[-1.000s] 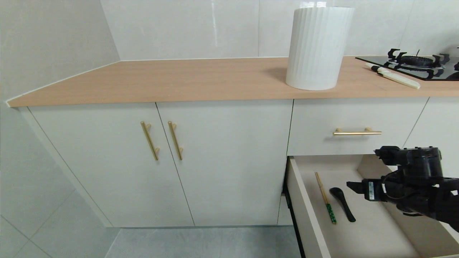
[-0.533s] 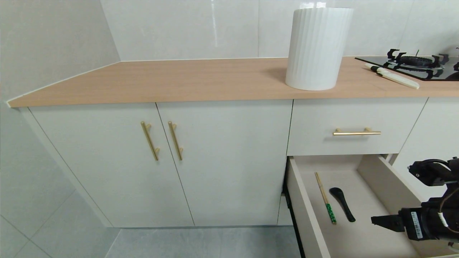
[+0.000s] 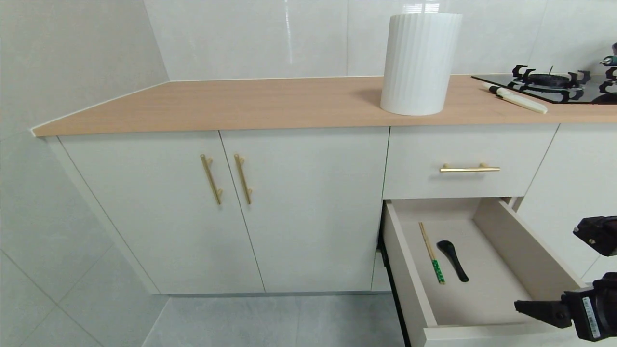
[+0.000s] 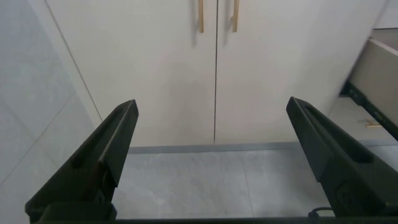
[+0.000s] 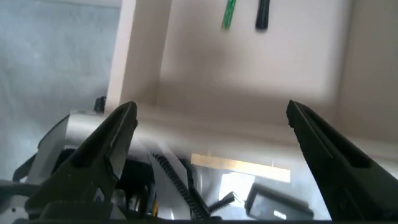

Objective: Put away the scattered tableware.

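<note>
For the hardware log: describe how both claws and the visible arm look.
The left claw is matte black, with two long fingers tapering to blunt wedge tips. The right claw matches it. In the head view the right arm is black and blocky, with a white printed label.

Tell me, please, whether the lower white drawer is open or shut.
Open: the lower white drawer is pulled out, showing wooden green-tipped chopsticks and a black spoon inside.
</note>
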